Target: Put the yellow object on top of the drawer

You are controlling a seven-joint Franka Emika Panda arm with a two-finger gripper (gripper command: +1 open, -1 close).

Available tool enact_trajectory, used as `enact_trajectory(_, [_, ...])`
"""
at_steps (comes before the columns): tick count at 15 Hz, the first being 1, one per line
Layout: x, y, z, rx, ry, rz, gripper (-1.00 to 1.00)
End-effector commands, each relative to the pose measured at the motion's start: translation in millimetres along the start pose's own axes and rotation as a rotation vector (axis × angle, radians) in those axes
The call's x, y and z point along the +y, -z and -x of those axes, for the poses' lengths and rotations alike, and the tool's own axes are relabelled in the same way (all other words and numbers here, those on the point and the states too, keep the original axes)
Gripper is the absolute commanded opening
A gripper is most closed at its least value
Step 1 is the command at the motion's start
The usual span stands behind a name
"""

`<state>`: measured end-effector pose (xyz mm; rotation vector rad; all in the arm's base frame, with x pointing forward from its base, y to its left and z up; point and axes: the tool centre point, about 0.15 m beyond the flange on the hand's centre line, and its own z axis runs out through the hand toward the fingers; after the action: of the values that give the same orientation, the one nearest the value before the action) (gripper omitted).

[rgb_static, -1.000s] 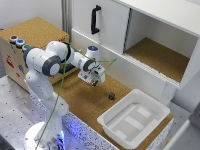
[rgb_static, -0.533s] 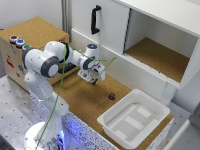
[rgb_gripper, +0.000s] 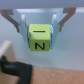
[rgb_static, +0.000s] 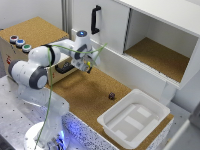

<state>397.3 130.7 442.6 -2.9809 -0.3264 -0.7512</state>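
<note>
The pincer [rgb_gripper: 42, 26] is clenched on the yellow object [rgb_gripper: 40, 37], which the wrist view shows as a small yellow cube with dark marks on two faces, one reading like an N; the picture is soft, so the upper mark is hard to read. One finger [rgb_gripper: 22, 26] presses each side of the cube.

In the exterior view the pincer [rgb_static: 88, 64] hangs in the air above the cork table [rgb_static: 95, 95], just in front of the drawer [rgb_static: 30, 42] at the exterior view's left. The cube itself is almost hidden there, only a yellowish speck between the fingers. The arm [rgb_static: 45, 62] covers the right part of the drawer's front, so just part of the black handle [rgb_static: 64, 68] shows. Three round buttons [rgb_static: 19, 44] sit at the edge of the drawer's cork top.

A small dark object [rgb_static: 111, 95] lies on the table, well apart from the pincer, near a white tray [rgb_static: 134, 120]. Behind stands a white cabinet [rgb_static: 150, 40] with a black upright handle [rgb_static: 94, 19]; its right side is cut off.
</note>
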Motion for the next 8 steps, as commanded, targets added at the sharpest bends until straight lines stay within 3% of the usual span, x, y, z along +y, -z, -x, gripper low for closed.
enact_trajectory(1, [-84,46,-43,-0.005,0.192,-0.090,-1.00])
enact_trajectory(5, [-148,54,-74,-0.006,0.329,-0.171,-1.00])
enact_trajectory(7, [-185,51,-93,-0.052,0.420,-0.237,-1.00])
enact_trajectory(8, [-201,51,-99,-0.059,0.449,-0.238,-1.00])
